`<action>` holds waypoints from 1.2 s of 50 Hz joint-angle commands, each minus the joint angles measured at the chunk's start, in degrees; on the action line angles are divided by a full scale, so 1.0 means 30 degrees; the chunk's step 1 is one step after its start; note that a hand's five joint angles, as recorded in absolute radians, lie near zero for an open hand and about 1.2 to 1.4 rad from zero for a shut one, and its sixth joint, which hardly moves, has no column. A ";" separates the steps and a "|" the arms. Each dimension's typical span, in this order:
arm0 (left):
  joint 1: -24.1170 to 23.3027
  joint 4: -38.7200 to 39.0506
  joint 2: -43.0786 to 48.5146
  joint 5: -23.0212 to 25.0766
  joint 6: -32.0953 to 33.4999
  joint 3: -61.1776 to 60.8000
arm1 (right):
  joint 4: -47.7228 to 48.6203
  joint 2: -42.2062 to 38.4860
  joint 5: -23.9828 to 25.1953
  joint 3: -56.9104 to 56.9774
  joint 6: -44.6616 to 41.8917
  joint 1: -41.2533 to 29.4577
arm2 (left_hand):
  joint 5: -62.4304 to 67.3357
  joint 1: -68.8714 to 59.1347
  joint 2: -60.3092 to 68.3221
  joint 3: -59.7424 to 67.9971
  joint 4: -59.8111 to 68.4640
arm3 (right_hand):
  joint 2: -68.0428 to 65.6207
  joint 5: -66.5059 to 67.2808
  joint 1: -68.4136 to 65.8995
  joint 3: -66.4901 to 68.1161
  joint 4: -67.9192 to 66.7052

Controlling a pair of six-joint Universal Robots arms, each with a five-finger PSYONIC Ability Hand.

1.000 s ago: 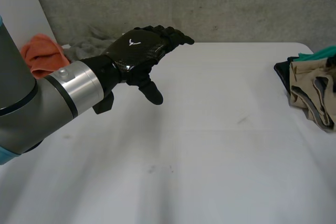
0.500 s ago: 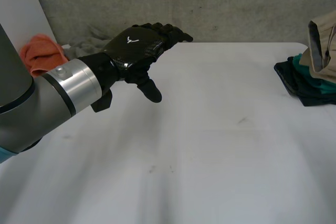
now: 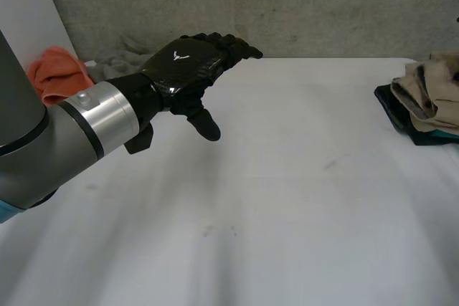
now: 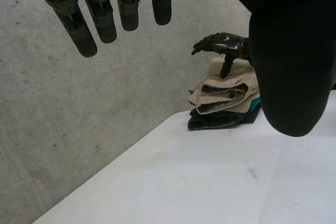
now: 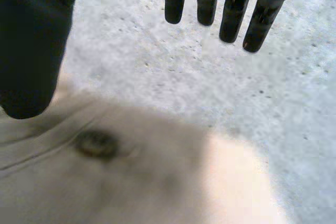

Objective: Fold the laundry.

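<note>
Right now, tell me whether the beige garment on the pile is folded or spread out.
Folded, roughly: the beige garment lies doubled in layers atop the dark clothes, under the right hand.

Looked like a robotics lab or test bay, not a home. Had a bare grey concrete wall (image 3: pixel 323 5) behind a plain white table (image 3: pixel 287 213) (faintly scuffed), a white panel (image 3: pixel 25 12) at one corner and a grey robot arm (image 3: pixel 43 141). Kept laundry at the table's ends: an orange cloth (image 3: pixel 54 73), a stack of clothes (image 3: pixel 427 102).
</note>
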State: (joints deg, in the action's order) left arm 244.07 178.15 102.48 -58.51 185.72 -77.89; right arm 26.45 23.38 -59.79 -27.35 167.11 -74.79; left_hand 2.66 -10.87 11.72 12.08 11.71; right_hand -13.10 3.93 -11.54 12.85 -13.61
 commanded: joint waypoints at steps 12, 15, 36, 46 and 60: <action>-0.0027 0.0002 0.0057 -0.0009 -0.0001 0.0006 | 0.0617 0.6502 -0.1338 -0.3389 0.1131 0.0059 | -0.0888 0.0289 -0.0573 -0.0692 -0.0572 | 0.1032 -0.1311 0.0512 -0.0948 0.1202; -0.0028 0.0002 0.0057 -0.0010 -0.0001 0.0006 | 0.0501 0.8107 -0.1571 -0.4586 0.1833 0.0088 | -0.0888 0.0289 -0.0573 -0.0692 -0.0572 | 0.1032 -0.1311 0.0512 -0.0948 0.1202; 0.0850 0.1142 -0.0323 -0.0886 -0.0030 0.0211 | -0.9960 1.6610 0.0391 -1.4432 0.2012 -0.3745 | -0.0888 0.0289 -0.0573 -0.0692 -0.0572 | 0.1032 -0.1311 0.0512 -0.0948 0.1202; 0.4447 0.4657 -0.0064 -0.5018 0.0233 0.0823 | -0.8176 1.6935 -0.3149 -1.9789 -0.1263 -0.9867 | -0.0888 0.0289 -0.0573 -0.0692 -0.0572 | 0.1032 -0.1311 0.0512 -0.0948 0.1202; 0.9640 0.2140 1.0862 -0.1710 0.4536 0.9552 | -0.6825 1.6935 -0.4268 -2.3284 -0.4111 -1.0752 | -0.0888 0.0289 -0.0573 -0.0692 -0.0572 | 0.1032 -0.1311 0.0512 -0.0948 0.1202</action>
State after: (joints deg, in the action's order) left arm 269.15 188.69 119.28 -69.25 191.48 -62.34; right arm 5.64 74.18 -72.86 -95.02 155.60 -107.58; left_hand 2.66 -10.87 11.71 12.07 11.62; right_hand -12.68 3.73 -11.54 12.20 -13.37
